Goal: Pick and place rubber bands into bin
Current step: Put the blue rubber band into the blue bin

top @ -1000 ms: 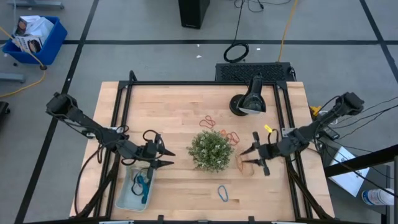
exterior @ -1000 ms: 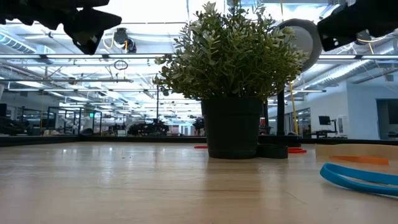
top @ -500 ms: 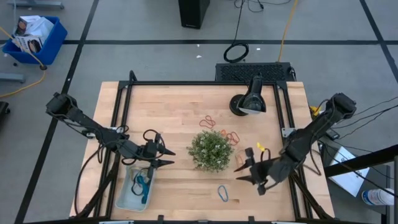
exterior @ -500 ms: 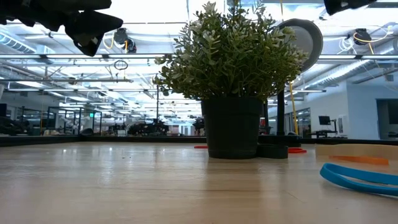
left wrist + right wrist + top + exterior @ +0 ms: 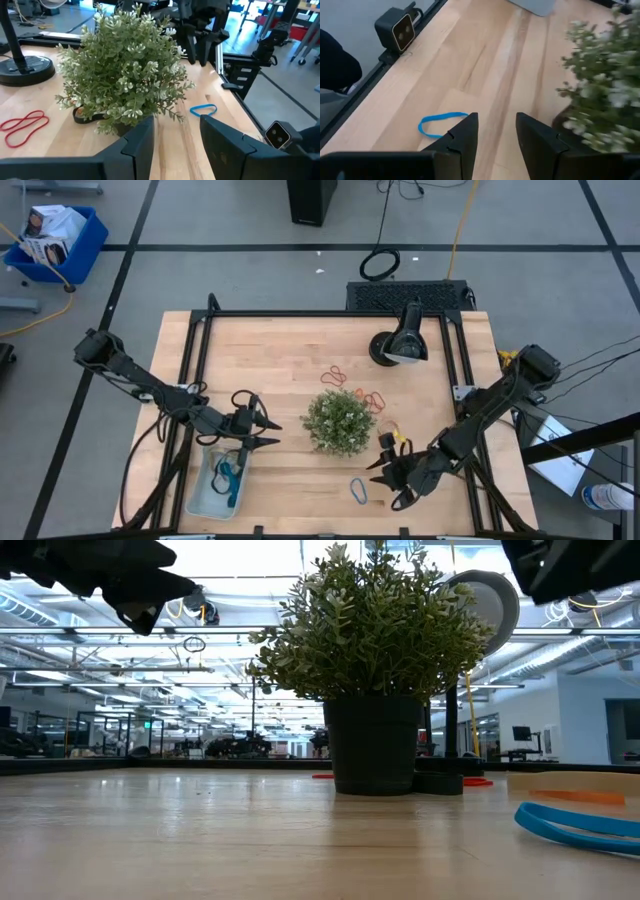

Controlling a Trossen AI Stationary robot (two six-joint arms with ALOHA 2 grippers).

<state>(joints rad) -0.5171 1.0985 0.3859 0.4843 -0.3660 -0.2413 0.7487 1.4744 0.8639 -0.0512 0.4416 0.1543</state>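
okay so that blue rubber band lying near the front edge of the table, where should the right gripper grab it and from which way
Probably from straight above. The blue rubber band lies flat on the table as a long thin loop, so nothing stands up to pinch sideways. Close the fingers across one long strand, or across the narrow width. The right gripper, open, is just beside it; the plant stands clear behind.

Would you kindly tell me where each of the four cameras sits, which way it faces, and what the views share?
High view: overhead, straight down on the table; both arms show, right gripper beside the blue rubber band.
Low view: at table-top height, level towards the plant; arm parts at the upper corners.
Left wrist view: past the left gripper at the plant.
Right wrist view: past its own open fingers at the blue band.
All four share the plant and blue band.
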